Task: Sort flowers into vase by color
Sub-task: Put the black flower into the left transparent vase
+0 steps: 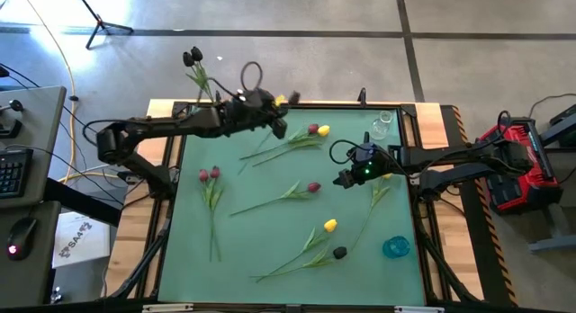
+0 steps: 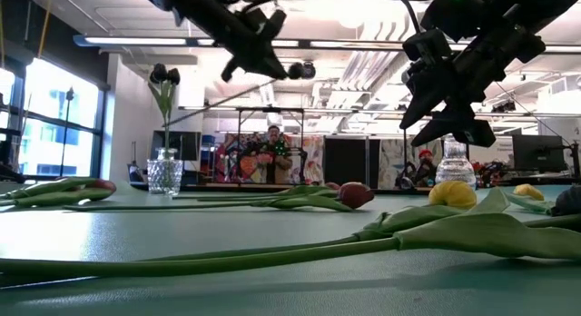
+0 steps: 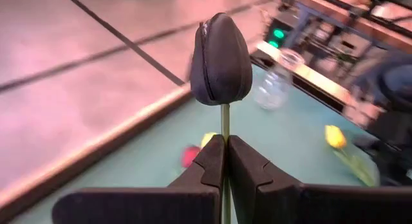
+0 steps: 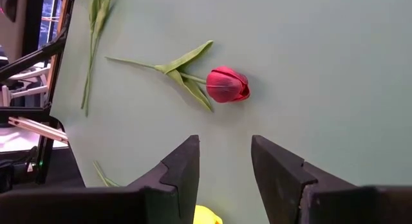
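Nearest the low camera, a long green stem with leaves (image 2: pixel 272 252) lies flat across the green bench (image 1: pixel 270 232). That bench carries everything: both dark arms reach in over it, the left arm (image 1: pixel 171 126) from the left edge and the right arm (image 1: pixel 450 160) from the right.

Left gripper (image 3: pixel 226 145) is clenched on the thin stem of a black tulip (image 3: pixel 221 60), whose head stands upright just above the fingertips; in the high view this gripper sits near the far edge of the bench. Right gripper (image 4: pixel 224 161) hovers over the middle-right of the bench with its jaws apart and nothing between them, above a red tulip (image 4: pixel 225 84) lying on the mat.

A clear glass vase (image 2: pixel 164 174) at the far left corner already holds two black tulips (image 1: pixel 193 58), standing upright. A second clear vase (image 1: pixel 383 124) stands at the far right corner, and a blue vase (image 1: pixel 395 247) sits near the front right.

Loose flowers lie flat on the bench: a red and a yellow tulip (image 1: pixel 317 130) side by side near the far edge, two red tulips (image 1: pixel 209 174) at the left, a yellow tulip (image 1: pixel 329 225) and a black tulip head (image 1: pixel 339 253) toward the front
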Tool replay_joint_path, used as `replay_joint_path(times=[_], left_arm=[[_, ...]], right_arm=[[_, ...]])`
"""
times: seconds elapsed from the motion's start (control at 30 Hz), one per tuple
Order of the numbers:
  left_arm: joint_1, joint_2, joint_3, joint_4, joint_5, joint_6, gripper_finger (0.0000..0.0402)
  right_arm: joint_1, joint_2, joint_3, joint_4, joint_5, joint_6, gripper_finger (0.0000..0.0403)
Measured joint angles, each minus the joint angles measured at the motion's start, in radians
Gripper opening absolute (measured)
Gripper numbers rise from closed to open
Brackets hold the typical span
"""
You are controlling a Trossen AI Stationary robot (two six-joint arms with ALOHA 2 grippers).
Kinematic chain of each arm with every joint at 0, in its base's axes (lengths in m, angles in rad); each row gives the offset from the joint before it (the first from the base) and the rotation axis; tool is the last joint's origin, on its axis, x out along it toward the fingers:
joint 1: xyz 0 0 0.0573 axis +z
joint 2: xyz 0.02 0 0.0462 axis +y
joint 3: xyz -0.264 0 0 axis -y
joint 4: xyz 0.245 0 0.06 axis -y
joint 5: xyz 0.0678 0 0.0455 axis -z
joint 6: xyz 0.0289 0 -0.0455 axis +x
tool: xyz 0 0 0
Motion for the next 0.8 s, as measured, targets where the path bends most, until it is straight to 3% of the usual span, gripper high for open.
replay_joint_path(times=[0.2,0.37,0.6,0.8], left_arm=[[0.088,-0.125,-0.022,-0.013,-0.026,0.058,0.0],[0.164,-0.251,-0.153,0.082,-0.026,0.066,0.0],[0.231,-0.408,-0.398,0.459,-0.049,0.179,0.0],[0.306,-0.44,-0.574,0.836,-0.084,0.36,0.0]], right_arm=[[0.0,0.0,0.0,0.0,0.0,0.0,0.013],[-0.003,0.0,0.0,0.0,0.007,0.009,0.013],[-0.003,0.0,0.0,0.001,0.034,0.045,0.013],[-0.003,0.0,0.0,0.007,0.041,0.036,0.013]])
